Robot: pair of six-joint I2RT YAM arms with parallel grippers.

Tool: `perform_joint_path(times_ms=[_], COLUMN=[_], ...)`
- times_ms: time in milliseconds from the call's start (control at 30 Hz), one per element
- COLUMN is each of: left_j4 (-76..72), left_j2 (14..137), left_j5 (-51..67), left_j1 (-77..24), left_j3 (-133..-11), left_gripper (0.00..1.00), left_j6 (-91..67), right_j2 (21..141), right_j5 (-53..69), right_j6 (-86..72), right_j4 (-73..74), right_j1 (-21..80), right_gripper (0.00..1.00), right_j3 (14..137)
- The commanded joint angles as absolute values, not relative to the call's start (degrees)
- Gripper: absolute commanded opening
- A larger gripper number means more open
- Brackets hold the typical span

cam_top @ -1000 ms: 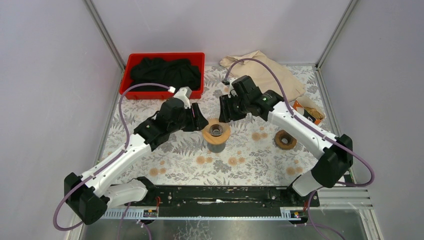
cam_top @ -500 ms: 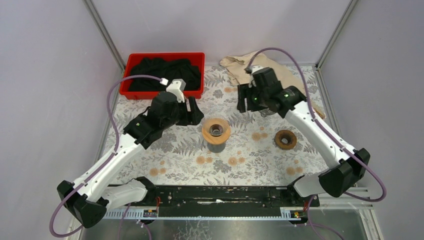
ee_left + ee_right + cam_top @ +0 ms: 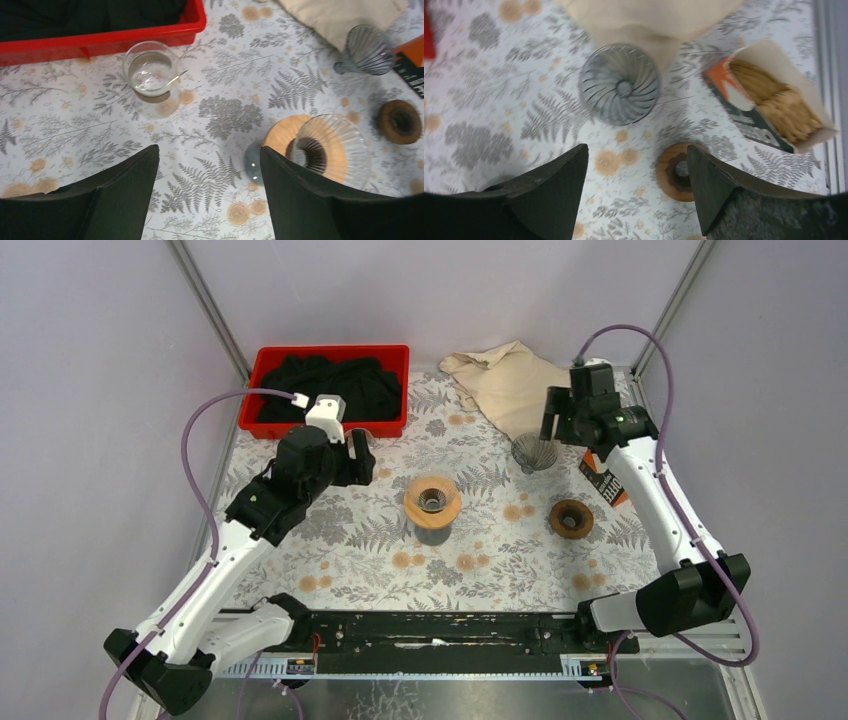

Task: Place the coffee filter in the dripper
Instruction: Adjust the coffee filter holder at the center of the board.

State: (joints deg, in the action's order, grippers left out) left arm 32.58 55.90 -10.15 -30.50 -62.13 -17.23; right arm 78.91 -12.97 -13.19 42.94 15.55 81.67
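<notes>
Plainly, the coffee filters (image 3: pixel 769 95) sit stacked in their opened orange box (image 3: pixel 749 125), which lies on the patterned surface (image 3: pixel 350 550) near its right edge, at about 2 o'clock from the wood-collared dripper (image 3: pixel 432 500) standing in the middle. No filter is in either dripper. The grey ribbed dripper (image 3: pixel 620 84) stands just beside the box on its 9 o'clock side, touching the edge of the beige cloth (image 3: pixel 505 380) at the far side. A wooden ring (image 3: pixel 676 172) lies at 3 o'clock from the middle dripper, apart from it. The right pincer (image 3: pixel 636 195) hangs above the grey dripper and the box, fingers spread wide and gripping nothing. The left pincer (image 3: pixel 210 200) hovers at 10 o'clock from the middle dripper, likewise spread and empty. A small glass beaker (image 3: pixel 150 75) stands just beside the red bin (image 3: pixel 325 355), which holds a black cloth (image 3: pixel 320 380) at 11 o'clock.
</notes>
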Motion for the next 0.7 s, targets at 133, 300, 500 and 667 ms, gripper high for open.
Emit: perform_joint_path(times_ms=[133, 300, 500, 667], left_j4=[28.89, 28.39, 27.96, 27.86], left_j2=[54.41, 53.74, 53.0, 53.12], left_j5=[-11.06, -10.4, -10.29, -9.85], left_j1=[-28.15, -27.24, -26.58, -26.13], left_j3=[-57.71, -56.51, -55.62, -55.39], left_gripper=[0.81, 0.81, 0.82, 0.82], left_j6=[-13.71, -13.79, -13.89, -13.97], right_j2=[82.75, 88.99, 95.87, 101.09], right_j5=[-17.32, -15.63, -15.47, -14.45], right_j6=[-18.81, -21.08, -22.99, -23.73], right_j4=[35.14, 34.34, 34.08, 33.26], right_j1=[4.6, -0.35, -4.11, -5.41], right_gripper=[0.79, 0.74, 0.65, 0.59], right_j3=[81.02, 84.56, 88.38, 90.05])
